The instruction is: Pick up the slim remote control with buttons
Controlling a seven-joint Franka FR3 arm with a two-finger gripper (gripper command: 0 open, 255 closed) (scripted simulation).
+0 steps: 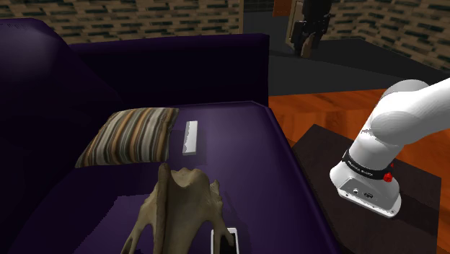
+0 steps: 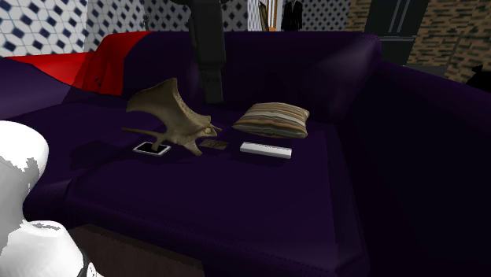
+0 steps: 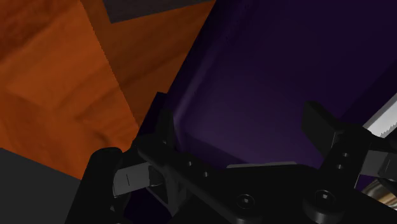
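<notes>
The slim white rectangular remote control (image 1: 190,137) (image 2: 266,149) is laid flat on the seat of the dark purple sofa (image 1: 252,177) (image 2: 236,212), just beside a striped cushion (image 1: 133,136) (image 2: 271,120) set toward the backrest. A tan bone-shaped sculpture (image 1: 180,209) (image 2: 169,118) and a white-framed phone (image 1: 225,242) (image 2: 152,148) are placed farther along the seat. Open seat is left between the remote and the front edge, beyond which orange wooden floor (image 1: 317,108) (image 3: 57,83) is seen. The black gripper (image 3: 240,121) is held over that edge with its fingers spread apart and nothing clasped.

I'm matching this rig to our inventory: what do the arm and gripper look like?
The arm has glossy white rounded shells, with a dark band bearing small pale lettering and a red dot. The gripper is all black, blocky, with visible screw heads.
</notes>
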